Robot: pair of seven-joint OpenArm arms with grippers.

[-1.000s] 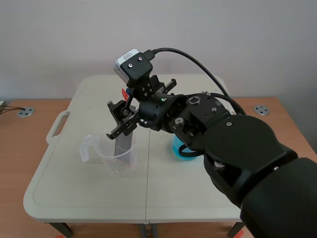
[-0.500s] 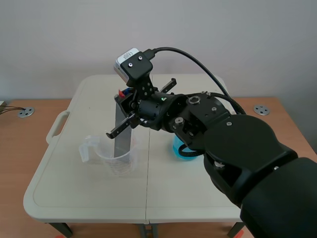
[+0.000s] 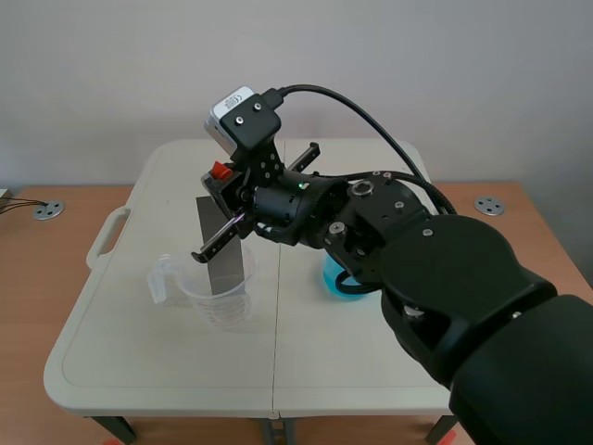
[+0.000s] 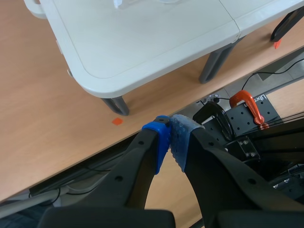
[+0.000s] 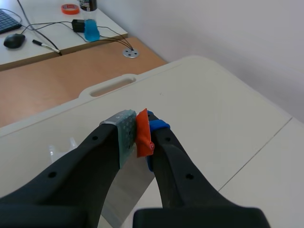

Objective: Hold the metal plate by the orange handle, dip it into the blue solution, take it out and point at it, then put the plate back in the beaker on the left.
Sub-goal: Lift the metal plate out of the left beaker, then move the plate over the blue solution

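Metal plate [image 3: 227,261] hangs upright, long axis vertical, its orange handle [image 3: 220,171] uppermost and clamped in jaws of right gripper [image 5: 137,126].

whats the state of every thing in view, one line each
metal plate: upright, held up, lower edge inside the clear beaker
orange handle: clamped in the right end effector
right end effector: shut on the orange handle
left end effector: shut on nothing, beside the table
clear beaker: upright on the table, no liquid visible
blue solution: in its beaker, partly hidden by the right arm
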